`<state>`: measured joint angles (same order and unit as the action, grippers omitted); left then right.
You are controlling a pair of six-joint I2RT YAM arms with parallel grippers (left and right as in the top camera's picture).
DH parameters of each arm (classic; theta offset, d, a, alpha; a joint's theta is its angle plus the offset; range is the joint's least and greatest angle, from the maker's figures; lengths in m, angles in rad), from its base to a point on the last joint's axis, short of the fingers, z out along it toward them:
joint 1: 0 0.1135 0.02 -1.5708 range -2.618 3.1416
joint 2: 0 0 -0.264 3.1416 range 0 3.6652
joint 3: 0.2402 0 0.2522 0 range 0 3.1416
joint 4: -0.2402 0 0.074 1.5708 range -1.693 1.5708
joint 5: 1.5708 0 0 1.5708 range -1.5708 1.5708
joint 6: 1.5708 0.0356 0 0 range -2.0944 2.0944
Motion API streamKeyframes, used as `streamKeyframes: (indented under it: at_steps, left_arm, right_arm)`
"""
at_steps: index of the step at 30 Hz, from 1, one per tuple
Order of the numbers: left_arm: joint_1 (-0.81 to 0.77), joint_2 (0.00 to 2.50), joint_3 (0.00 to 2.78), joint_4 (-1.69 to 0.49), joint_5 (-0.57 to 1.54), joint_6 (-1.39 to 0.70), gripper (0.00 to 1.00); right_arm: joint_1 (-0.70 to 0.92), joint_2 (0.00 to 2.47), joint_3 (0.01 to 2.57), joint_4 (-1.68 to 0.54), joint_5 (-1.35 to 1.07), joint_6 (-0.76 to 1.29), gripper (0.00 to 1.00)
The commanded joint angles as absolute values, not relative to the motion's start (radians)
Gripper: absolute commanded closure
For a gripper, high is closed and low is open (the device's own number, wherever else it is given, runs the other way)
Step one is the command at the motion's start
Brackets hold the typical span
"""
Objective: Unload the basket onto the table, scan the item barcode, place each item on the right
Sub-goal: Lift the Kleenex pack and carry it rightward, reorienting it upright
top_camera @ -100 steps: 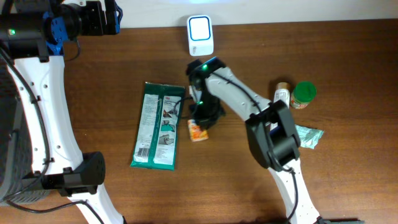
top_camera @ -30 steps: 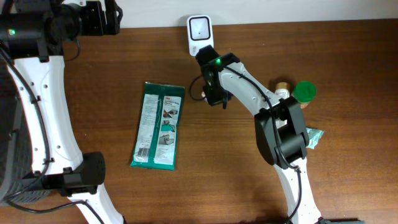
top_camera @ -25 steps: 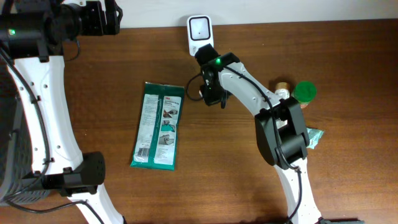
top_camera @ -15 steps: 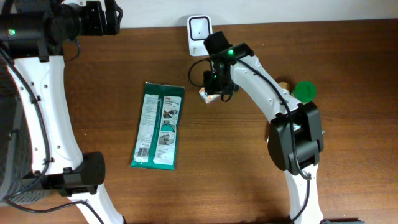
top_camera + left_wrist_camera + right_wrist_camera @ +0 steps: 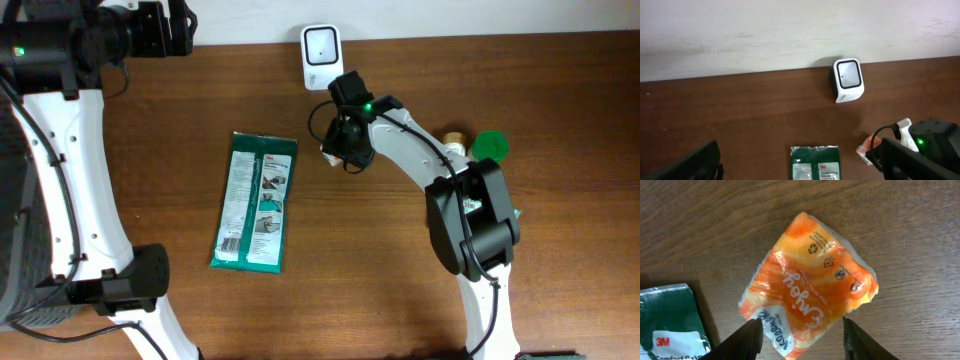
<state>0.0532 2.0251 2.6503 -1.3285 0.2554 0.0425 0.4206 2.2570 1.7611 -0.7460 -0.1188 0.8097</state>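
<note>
Since a few seconds back, the right gripper (image 5: pixel 345 150) has carried the orange snack packet (image 5: pixel 810 287) away from the green gloves pouch (image 5: pixel 256 200) and up toward the white scanner (image 5: pixel 321 55). Its jaws, shut a second ago, now stand apart. The packet lies flat on the wooden table (image 5: pixel 560 90) directly under that hand, just ahead of its two fingertips (image 5: pixel 747 337); whether they graze its lower edge cannot be told. The scanner stands just beyond the hand, with only bare table between them. The pouch lies off to one side of the hand, near the packet but apart from it, one corner showing in the wrist view. On the arm's other side, well apart, stand a green-lidded jar (image 5: pixel 488 148) and a small bottle (image 5: pixel 455 140) just beside it. From overhead the wrist covers nearly all of the packet, and only a pale corner shows. The packet's upper face carries lettering and recycling marks, its small print too fine to read. The left gripper (image 5: pixel 180 30) hangs wide open and empty, far from the packet, its fingers cut off at the bottom of its own view.
</note>
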Motion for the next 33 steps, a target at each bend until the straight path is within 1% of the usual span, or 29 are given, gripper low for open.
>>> streamKeyframes:
  at_steps: [1,2,5,6,7,9,10,12,13,16,18,23,28,29,31,33]
  left_arm:
    - [0.06,2.003,2.666,-1.327,0.266,0.058,0.01]
    - [0.06,2.003,2.666,-1.327,0.266,0.058,0.01]
    - [0.06,2.003,2.666,-1.327,0.266,0.058,0.01]
    - [0.06,2.003,2.666,-1.327,0.266,0.058,0.01]
    - [0.06,2.003,2.666,-1.327,0.266,0.058,0.01]
    - [0.06,2.003,2.666,-1.327,0.266,0.058,0.01]
    - [0.06,2.003,2.666,-1.327,0.266,0.058,0.01]
    - [0.06,2.003,2.666,-1.327,0.266,0.058,0.01]
    - [0.06,2.003,2.666,-1.327,0.266,0.058,0.01]
    - [0.06,2.003,2.666,-1.327,0.266,0.058,0.01]
    - [0.06,2.003,2.666,-1.327,0.266,0.058,0.01]
    - [0.06,2.003,2.666,-1.327,0.266,0.058,0.01]
    - [0.06,2.003,2.666,-1.327,0.266,0.058,0.01]
    - [0.06,2.003,2.666,-1.327,0.266,0.058,0.01]
    - [0.06,2.003,2.666,-1.327,0.266,0.058,0.01]
    - [0.06,2.003,2.666,-1.327,0.266,0.058,0.01]
  right_arm:
    - [0.425,2.27,1.748,-0.74,-0.116,0.827,0.56]
    - [0.425,2.281,1.748,-0.74,-0.117,0.824,0.61]
    - [0.425,2.296,1.734,-0.745,-0.118,0.823,0.69]
    - [0.425,2.297,1.728,-0.745,-0.121,0.814,0.76]
    - [0.425,2.297,1.724,-0.751,-0.121,0.793,0.81]
    - [0.423,2.295,1.725,-0.761,-0.121,0.754,0.87]
    - [0.42,2.294,1.728,-0.765,-0.124,0.733,0.88]
    - [0.411,2.29,1.736,-0.77,-0.153,0.686,0.94]
    - [0.403,2.288,1.74,-0.77,-0.182,0.647,0.96]
    - [0.369,2.284,1.783,-0.782,-0.388,0.346,0.96]
    - [0.344,2.284,1.828,-0.856,-0.47,0.199,0.96]
    - [0.265,2.284,1.923,-1.093,-0.532,0.039,0.96]
    - [0.234,2.284,1.929,-1.165,-0.532,-0.178,0.96]
    - [0.234,2.284,1.929,-1.171,-0.549,-0.184,0.96]
    - [0.234,2.284,1.929,-1.173,-0.685,-0.205,0.96]
    - [0.233,2.279,1.93,-1.179,-0.948,-0.308,0.96]
